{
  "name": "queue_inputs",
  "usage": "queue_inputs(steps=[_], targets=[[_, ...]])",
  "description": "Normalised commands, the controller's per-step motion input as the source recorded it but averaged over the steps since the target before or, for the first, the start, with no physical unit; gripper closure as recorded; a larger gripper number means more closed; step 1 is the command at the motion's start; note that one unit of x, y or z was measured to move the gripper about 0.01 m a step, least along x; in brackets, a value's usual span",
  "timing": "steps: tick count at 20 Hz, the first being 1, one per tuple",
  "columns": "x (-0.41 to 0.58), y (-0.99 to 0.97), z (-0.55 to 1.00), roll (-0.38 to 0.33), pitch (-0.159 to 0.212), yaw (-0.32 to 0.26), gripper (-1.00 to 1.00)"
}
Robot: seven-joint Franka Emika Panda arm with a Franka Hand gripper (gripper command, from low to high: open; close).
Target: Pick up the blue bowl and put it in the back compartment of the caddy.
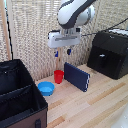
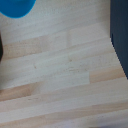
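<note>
A: Where's the bowl (image 1: 46,88)?

B: On the desk (image 1: 95,107), just beside the caddy (image 1: 20,97), at the caddy's side toward the exterior view's right. It sits upright and nothing is in it. The red cup (image 1: 59,76) stands close behind it, toward the wall.

A: And the fingers (image 1: 62,52)?

B: High above the desk, over the cup and the dark-blue slab (image 1: 77,76), well apart from the bowl. They hang spread, with a clear gap between them, gripping nothing.

A: The caddy itself?

B: Open-topped, at the exterior view's left. A divider splits it; the back compartment (image 1: 14,75) is the section nearer the wall, and only black walls show in it.

A: What does the wrist view give?

B: Mostly bare planks. A bit of the bowl (image 2: 19,7) shows at one corner, and a dark edge of the slab (image 2: 121,35) along one side. The fingers do not show there.

A: Anything else?

B: A black case (image 1: 109,52) toward the exterior view's right, against the wall.
</note>
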Motion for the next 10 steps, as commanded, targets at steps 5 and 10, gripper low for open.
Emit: queue_inputs(steps=[5,10], targets=[[0.039,0.47,-0.31,-0.12,0.047,0.006,-1.0],[0.03,0.33,-0.38,-0.068,0.021,0.0,-1.0]])
